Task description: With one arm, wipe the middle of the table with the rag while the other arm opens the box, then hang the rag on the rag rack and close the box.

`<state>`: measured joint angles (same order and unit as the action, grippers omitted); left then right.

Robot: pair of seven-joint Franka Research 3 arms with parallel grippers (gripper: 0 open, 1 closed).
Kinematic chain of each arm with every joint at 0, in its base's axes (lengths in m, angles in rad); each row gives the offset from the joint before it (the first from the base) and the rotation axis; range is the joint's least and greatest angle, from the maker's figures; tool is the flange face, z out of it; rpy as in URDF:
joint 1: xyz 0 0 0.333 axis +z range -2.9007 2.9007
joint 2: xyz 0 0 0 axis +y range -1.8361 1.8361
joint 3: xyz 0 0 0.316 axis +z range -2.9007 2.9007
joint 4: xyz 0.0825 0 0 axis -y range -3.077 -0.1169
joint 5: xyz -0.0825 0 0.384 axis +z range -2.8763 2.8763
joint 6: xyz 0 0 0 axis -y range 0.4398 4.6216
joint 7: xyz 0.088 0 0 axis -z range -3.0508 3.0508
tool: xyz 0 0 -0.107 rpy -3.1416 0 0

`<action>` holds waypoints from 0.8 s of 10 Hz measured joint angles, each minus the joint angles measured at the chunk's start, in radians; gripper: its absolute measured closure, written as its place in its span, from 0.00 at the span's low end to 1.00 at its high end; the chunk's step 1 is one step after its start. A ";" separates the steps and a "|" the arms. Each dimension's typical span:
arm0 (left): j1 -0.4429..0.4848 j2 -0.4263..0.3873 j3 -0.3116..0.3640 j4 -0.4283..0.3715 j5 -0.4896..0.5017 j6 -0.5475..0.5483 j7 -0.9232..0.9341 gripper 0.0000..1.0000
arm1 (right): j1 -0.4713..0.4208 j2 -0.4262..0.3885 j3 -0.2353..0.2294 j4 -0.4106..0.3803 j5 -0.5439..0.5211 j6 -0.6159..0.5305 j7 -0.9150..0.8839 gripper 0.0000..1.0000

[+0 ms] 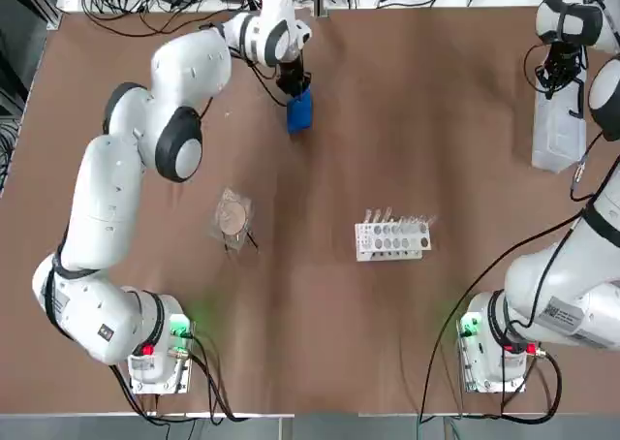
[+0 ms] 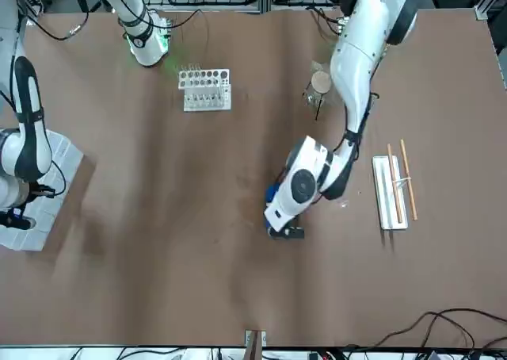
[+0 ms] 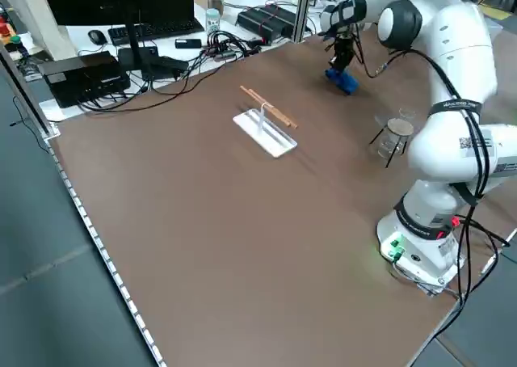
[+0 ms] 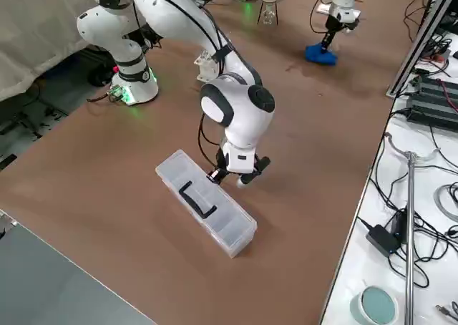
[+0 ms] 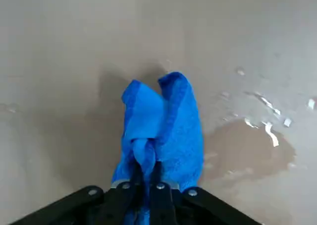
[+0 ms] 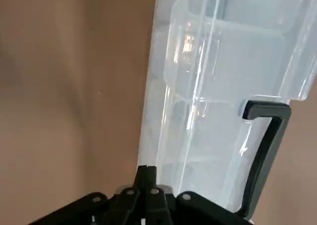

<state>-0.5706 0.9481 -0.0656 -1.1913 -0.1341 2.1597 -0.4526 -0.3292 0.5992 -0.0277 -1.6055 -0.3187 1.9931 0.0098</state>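
Counter [image 1: 407, 130]: brown surface carrying all items. A wet patch with scattered droplets shows in the left wrist view just beside the cloth, so the wiping step is judged to be in hand.

Box [image 4: 206, 202]: long clear plastic case with a black handle on its lid, lying flat near the counter's right edge. The lid looks down; opening is judged not yet done.

Rack [image 2: 392, 189]: white base with thin wooden rods, to the left of the cloth and apart from it. Nothing hangs on it.

Cloth [image 1: 299, 112]: bright blue, bunched, at the far middle of the counter, its lower end touching the surface.

Left hand [image 5: 146, 183]: fingers pinched tight on the upper fold of the cloth, which hangs below it down to the counter.

Right hand [image 6: 146, 185]: fingers pressed together with nothing between them, at the long side edge of the box, near the lid seam and to one side of the handle. Contact with the box cannot be confirmed.

Assessment: early stage. The next move calls for the left hand to drag the cloth across the wet patch, and for the right hand to get a purchase under the lid edge to lift it. Hanging and closing remain.
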 joint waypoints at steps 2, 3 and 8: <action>-0.032 0.010 -0.043 0.001 0.000 0.096 0.000 0.91 | 0.000 -0.004 0.001 0.003 -0.006 -0.006 0.000 0.99; -0.037 0.025 -0.069 0.002 0.000 0.144 0.000 0.91 | -0.001 -0.020 0.001 0.006 -0.011 -0.021 -0.006 0.99; -0.124 0.072 -0.095 0.043 0.000 0.269 -0.004 0.91 | -0.096 -0.085 0.004 0.040 -0.015 -0.045 -0.183 0.99</action>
<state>-0.6943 1.0199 -0.1603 -1.1479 -0.1342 2.4291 -0.4562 -0.4255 0.5141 -0.0241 -1.5650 -0.3337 1.9482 -0.1732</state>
